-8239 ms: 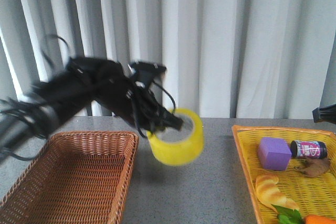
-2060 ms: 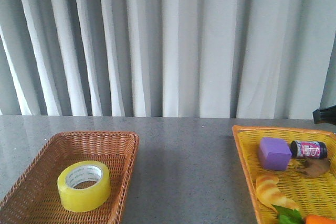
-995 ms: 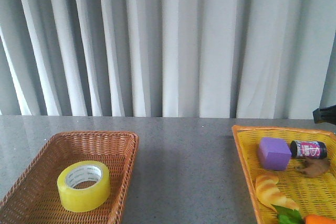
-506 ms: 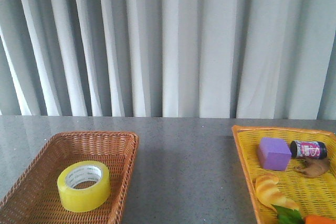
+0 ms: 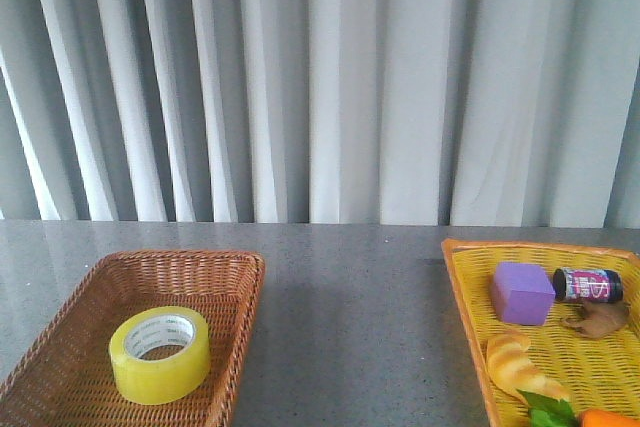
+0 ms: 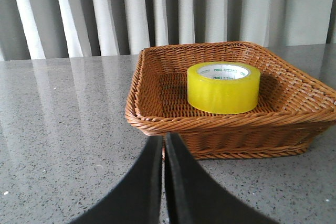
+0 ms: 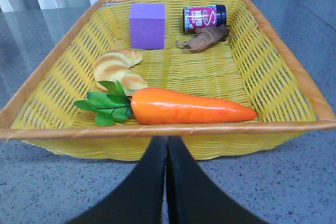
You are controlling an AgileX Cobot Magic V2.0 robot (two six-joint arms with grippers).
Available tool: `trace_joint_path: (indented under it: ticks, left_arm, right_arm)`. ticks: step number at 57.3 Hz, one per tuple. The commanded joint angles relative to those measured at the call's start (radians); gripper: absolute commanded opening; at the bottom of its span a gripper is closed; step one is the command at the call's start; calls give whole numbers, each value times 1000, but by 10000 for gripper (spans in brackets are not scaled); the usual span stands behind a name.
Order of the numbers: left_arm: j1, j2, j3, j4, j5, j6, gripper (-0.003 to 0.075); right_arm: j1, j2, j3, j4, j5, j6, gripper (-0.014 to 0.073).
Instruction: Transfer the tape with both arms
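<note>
The yellow tape roll (image 5: 160, 354) lies flat in the brown wicker basket (image 5: 240, 277) at the front left; it also shows in the left wrist view (image 6: 223, 87), inside the basket (image 6: 152, 121). Neither arm shows in the front view. My left gripper (image 6: 163, 142) is shut and empty, low over the table just outside the basket's near rim. My right gripper (image 7: 166, 142) is shut and empty, just outside the near rim of the yellow basket (image 7: 294, 77).
The yellow basket (image 5: 462, 287) at the right holds a purple block (image 5: 521, 293), a small jar (image 5: 588, 285), a croissant toy (image 5: 520, 365), a brown piece (image 5: 595, 321) and a carrot (image 7: 191, 106) with green leaves. White curtains hang behind the grey table.
The left arm set the tape in the brown basket and left the front view. The dark arm part at the right edge went from view earlier.
</note>
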Motion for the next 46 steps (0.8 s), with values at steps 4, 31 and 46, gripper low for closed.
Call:
trace_joint_path:
  ticks: [4, 31, 46]
  left_arm:
    - [-7, -16, -8, 0, -67, -2, -6]
    - [-7, -16, -8, 0, -65, -2, -6]
    - [-7, -16, -8, 0, -65, -2, -6]
  right_arm:
    - [-5, -112, 86, -66, -182, -3, -7]
    - [46, -327, 216, -138, -189, 44, -7]
    - [50, -327, 216, -136, -189, 45, -7]
